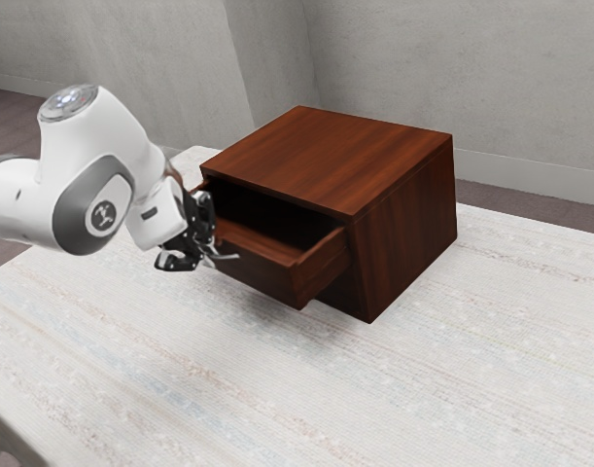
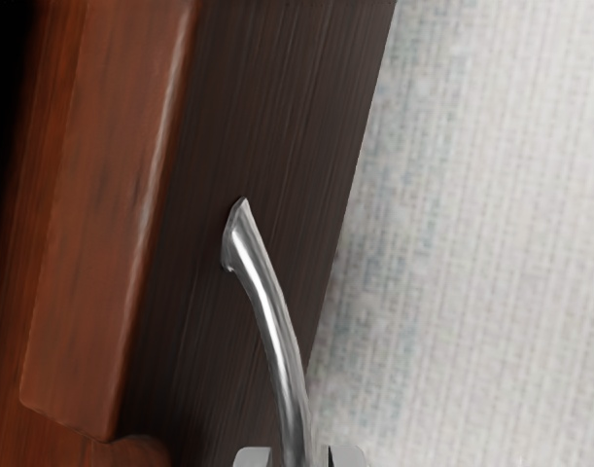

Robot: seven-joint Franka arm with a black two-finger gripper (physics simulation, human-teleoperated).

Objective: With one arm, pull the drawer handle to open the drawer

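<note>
A dark wooden cabinet (image 1: 345, 161) stands on the table with its single drawer (image 1: 277, 261) pulled partly out toward the exterior view's left. A curved silver handle (image 1: 222, 256) (image 2: 267, 302) sticks out from the drawer's front panel (image 2: 267, 146). My black gripper (image 1: 195, 255) (image 2: 297, 455) is at the handle's end, fingers closed on the metal bar from both sides. In the wrist view the bar runs down between two grey fingertips (image 2: 253, 455). The drawer's inside is dark and nothing shows in it.
A pale woven cloth (image 1: 306, 389) covers the table all around the cabinet. My white arm (image 1: 83, 175) comes in from the exterior view's left. Grey walls (image 1: 471, 68) rise behind the cabinet.
</note>
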